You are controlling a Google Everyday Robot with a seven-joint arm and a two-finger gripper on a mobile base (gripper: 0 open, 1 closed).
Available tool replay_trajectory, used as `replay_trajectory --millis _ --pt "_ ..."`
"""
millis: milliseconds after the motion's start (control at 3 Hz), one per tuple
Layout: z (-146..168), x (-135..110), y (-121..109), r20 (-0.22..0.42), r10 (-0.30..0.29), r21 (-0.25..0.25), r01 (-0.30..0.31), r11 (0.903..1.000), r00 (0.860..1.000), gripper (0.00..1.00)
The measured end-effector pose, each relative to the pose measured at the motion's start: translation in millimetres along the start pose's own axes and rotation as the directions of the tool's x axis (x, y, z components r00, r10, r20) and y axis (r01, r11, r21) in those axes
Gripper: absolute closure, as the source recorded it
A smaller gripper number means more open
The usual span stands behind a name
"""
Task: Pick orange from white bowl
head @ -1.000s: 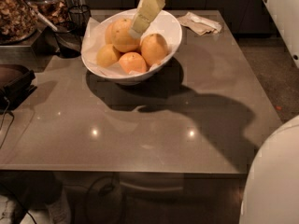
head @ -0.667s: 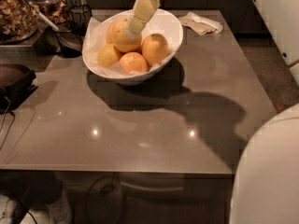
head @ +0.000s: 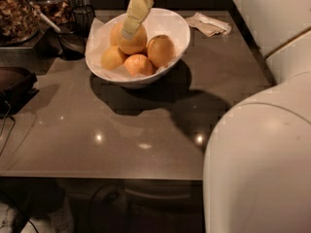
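The white bowl (head: 172, 25) stands at the back middle of the grey table, lined with white paper and holding several round fruits. The orange (head: 137, 43), large and pale yellow-orange, lies on top of the pile at the back left. My gripper (head: 128, 33) reaches down from the top edge, pale yellow, with its tip resting on or just over the orange's upper left side. Another large fruit (head: 161, 50) lies to the right, a smaller deep-orange fruit (head: 138, 65) in front, and a small yellowish fruit (head: 112, 58) at the left.
A crumpled paper napkin (head: 210, 24) lies right of the bowl. Dark pans and containers (head: 29, 18) crowd the left edge and back left. My white body (head: 262, 159) fills the lower right. My white arm rises at the right.
The gripper has moved left and slightly down across the bowl, from over its middle onto the top orange. My white body takes up more of the lower right.
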State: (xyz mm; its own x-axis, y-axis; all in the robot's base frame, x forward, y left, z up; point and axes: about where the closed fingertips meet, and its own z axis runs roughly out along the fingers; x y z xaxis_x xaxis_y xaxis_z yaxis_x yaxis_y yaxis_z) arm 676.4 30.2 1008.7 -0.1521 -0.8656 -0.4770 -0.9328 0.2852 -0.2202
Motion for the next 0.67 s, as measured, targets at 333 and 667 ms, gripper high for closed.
replay_trajectory --millis 333,667 --pt "8.2 -2.0 0.0 -0.019 0.004 -0.019 -0.005 0.9998 1.0 0.0" --pt "18.7 -3.4 3.8 -0.022 0.009 -0.055 -0.01 0.9984 1.0 0.07"
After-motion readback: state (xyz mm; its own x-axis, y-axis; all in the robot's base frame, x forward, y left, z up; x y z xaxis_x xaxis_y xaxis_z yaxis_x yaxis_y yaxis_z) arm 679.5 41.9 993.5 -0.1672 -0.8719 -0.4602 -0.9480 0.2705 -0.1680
